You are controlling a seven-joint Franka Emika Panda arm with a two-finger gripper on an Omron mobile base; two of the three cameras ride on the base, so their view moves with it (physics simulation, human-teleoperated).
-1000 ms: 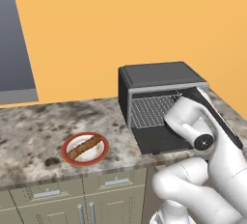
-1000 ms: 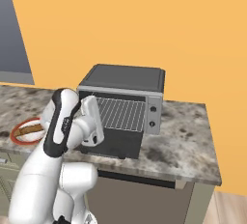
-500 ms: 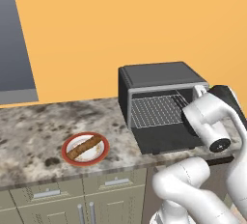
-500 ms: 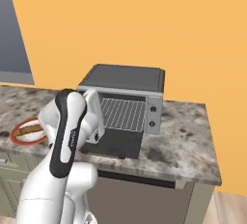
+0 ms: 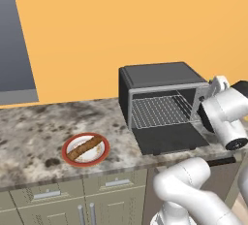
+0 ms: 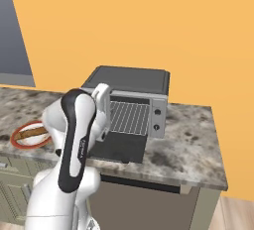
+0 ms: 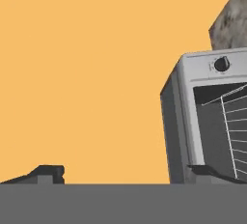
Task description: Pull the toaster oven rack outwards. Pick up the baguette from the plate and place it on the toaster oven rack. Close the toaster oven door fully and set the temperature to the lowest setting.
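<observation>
baguette on plate, left of toaster oven

No readable text, labels or numbers; marks around toaster oven knob too small.

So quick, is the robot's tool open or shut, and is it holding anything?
Tool: open, fingertips wide apart, holding nothing; it points mostly at the orange wall.

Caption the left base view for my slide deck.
Toaster oven with door open and rack inside; baguette waits on its plate.
</observation>
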